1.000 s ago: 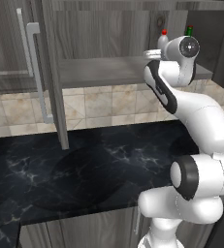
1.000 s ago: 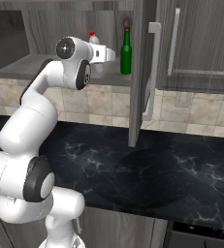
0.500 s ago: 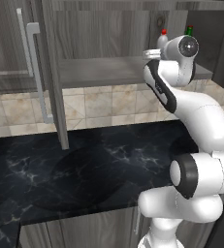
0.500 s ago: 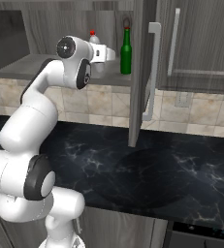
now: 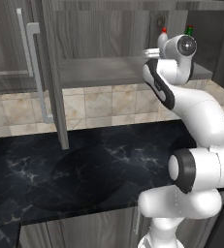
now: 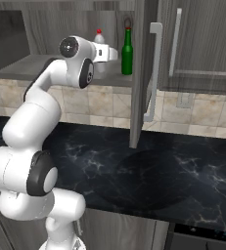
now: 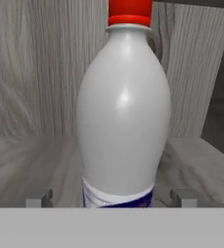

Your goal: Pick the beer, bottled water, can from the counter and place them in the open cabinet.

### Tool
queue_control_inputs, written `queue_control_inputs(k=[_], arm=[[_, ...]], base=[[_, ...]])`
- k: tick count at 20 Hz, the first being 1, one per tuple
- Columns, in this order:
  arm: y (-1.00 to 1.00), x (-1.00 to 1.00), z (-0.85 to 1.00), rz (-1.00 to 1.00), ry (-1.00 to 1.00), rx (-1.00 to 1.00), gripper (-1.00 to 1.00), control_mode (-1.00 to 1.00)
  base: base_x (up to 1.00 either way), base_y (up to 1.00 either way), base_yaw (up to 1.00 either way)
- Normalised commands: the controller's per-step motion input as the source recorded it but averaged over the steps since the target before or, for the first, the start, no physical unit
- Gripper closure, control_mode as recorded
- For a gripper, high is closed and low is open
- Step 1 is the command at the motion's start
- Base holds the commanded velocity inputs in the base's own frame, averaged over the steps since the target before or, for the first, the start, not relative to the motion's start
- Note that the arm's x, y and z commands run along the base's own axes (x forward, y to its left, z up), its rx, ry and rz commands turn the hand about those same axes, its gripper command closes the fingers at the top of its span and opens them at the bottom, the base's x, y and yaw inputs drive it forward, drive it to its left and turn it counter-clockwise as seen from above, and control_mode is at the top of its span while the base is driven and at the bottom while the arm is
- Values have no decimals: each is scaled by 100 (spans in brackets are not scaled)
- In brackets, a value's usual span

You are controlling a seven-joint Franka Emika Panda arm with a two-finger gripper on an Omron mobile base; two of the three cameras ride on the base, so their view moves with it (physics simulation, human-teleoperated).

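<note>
Inside the open cabinet (image 6: pixel 80 66), the water bottle (image 7: pixel 124 106) stands upright on the shelf, its body almost wholly hidden behind the arm in the left base view, where only the red cap (image 5: pixel 163 30) and a sliver of white shoulder clear the wrist. In the hand view its label is cut off at 6 o'clock, a blue-edged strip with no legible writing. The beer (image 6: pixel 127 52) stands just beside it, at 3 o'clock in the right base view (in the left base view only its cap shows over the arm). The gripper (image 7: pixel 112 197) now has its fingertips (image 7: pixel 40 198) spread apart on either side of the bottle's label, with a gap showing on each side; half a second ago the arm was slightly lower. The counter (image 5: pixel 84 169) lies below, black and veined.
</note>
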Motion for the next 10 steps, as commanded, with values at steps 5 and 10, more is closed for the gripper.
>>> queue_control_inputs(k=[5,10], arm=[[-11,10,0,0,0,0,-100,-100],[-5,0,0,0,0,0,-100,-100]], base=[[0,0,0],[0,0,0]])
